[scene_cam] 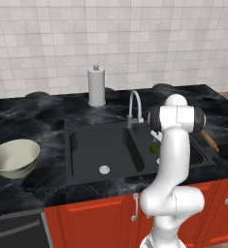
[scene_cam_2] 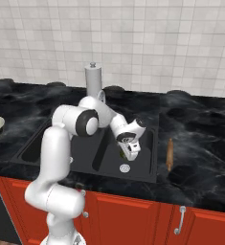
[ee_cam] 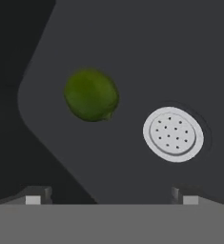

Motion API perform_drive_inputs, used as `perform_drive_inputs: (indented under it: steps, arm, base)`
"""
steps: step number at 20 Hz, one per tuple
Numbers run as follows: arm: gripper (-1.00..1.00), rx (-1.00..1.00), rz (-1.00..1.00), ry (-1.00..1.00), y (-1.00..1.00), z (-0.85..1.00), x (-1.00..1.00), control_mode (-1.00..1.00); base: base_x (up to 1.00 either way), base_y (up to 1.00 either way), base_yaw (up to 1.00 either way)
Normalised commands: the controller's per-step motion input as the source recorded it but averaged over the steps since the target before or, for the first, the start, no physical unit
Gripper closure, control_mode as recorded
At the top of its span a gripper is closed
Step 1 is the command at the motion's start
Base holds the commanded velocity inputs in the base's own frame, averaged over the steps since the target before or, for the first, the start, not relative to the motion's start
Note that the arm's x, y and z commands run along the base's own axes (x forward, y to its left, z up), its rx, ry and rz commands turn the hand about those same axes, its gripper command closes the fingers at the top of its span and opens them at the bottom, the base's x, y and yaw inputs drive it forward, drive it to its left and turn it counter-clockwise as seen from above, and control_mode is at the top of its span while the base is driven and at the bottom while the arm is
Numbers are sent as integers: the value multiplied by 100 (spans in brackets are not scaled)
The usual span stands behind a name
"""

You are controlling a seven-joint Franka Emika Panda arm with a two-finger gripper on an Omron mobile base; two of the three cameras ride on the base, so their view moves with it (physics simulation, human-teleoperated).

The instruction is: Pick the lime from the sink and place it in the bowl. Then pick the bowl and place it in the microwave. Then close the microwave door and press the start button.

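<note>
Two dark fingertips are poking up at the bottom of my hand view, standing far apart with nothing between them, so I am reading the gripper as fully open and empty. Above them, left of centre in that view, the lime is lying on the dark floor of the sink, with the round silver drain beside it at centre right, close but not touching.

In the right base view, I am seeing the gripper hanging low over the right-hand basin, near the middle of the frame. In the left base view, the lime is peeking out just left of the arm, and the bowl is sitting on the black counter at the far left edge, well apart from the sink.

What is worrying me: the lime is sitting off to the left of the line between the fingers, so if I am descending straight down, one finger could clip it and send it rolling across the smooth basin floor, perhaps against the basin wall at the left of the hand view. Being round and glossy, it could also squirt out of a closing grip that is not centred on it.
</note>
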Motion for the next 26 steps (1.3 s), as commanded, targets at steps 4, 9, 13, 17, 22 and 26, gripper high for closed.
perform_drive_inputs:
  steps: [4, 9, 13, 17, 22, 26]
  arm:
    - [-100, 2, 0, 0, -6, -36, 32, -100]
    - [-100, 2, 0, 0, -8, -30, 33, -100]
    - [-100, 1, 0, 0, -5, -26, 38, -100]
    - [-100, 0, 0, 0, -1, -26, 40, -100]
    - [-100, 0, 0, 0, 0, -27, 34, -100]
    - [-100, 1, 0, 0, -9, -23, 16, -100]
  base:
    - [0, 0, 0]
    - [0, 0, 0]
    - [0, 0, 0]
    - [0, 0, 0]
    - [0, 0, 0]
    - [0, 0, 0]
